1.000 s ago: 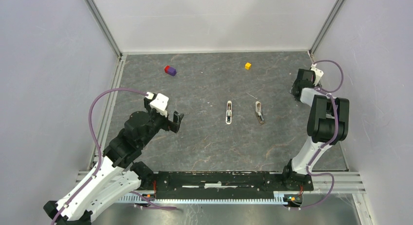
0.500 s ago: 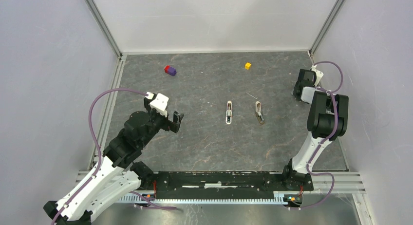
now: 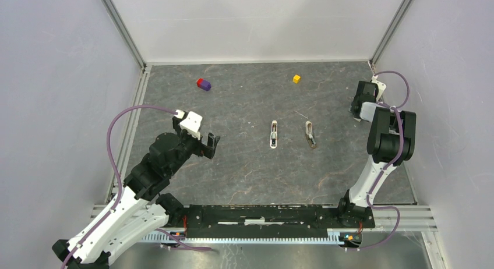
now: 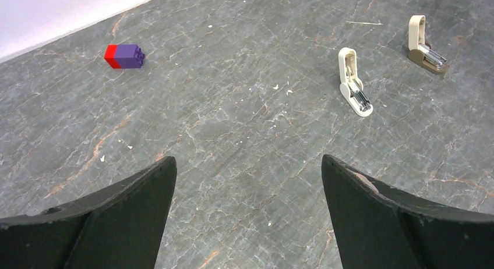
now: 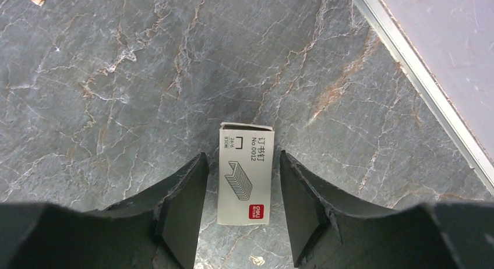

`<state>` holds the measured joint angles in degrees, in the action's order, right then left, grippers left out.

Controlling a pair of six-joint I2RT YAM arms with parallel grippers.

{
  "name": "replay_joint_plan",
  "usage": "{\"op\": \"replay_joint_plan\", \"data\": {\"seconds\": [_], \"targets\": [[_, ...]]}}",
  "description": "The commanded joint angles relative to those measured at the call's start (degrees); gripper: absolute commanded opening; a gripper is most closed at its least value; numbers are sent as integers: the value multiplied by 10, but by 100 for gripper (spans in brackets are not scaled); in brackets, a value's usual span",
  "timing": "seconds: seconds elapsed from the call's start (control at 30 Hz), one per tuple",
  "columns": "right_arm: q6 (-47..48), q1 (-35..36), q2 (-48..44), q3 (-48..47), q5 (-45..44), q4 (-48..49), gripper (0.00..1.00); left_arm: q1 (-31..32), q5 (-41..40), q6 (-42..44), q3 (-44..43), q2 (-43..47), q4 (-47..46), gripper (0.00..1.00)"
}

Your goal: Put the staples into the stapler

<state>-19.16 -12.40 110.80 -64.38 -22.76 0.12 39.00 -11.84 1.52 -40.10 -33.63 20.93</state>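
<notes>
Near the table's left edge the left pincer (image 4: 247, 164) hangs wide open and empty. Mid-table, the stapler (image 4: 354, 82) lies hinged open. By the far right edge the right pincer (image 5: 242, 158) straddles the staple box (image 5: 246, 179), seemingly unclamped, so all the loading remains.

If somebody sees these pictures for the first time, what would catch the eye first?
Most striking is the small staple box lying flat between the right fingers, by the right edge of the table, with a narrow gap on each side. At mid-table two opened mini staplers lie side by side: the white stapler and, to its right, a beige stapler. The left fingers hang wide open, holding nothing.
</notes>
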Motion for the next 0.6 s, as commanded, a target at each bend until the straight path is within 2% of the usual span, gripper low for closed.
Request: {"op": "replay_joint_plan", "data": {"seconds": [0.0,0.3,0.57], "targets": [[4,-5,21,-8,12,5,54,0,3,-16,-5,2,-18,100],[7,-13,2,20,35,21,48,1,3,-16,-5,1,-19,100],[42,-13,-62,63,46,21,41,0,13,0,0,3,-25,100]]}}
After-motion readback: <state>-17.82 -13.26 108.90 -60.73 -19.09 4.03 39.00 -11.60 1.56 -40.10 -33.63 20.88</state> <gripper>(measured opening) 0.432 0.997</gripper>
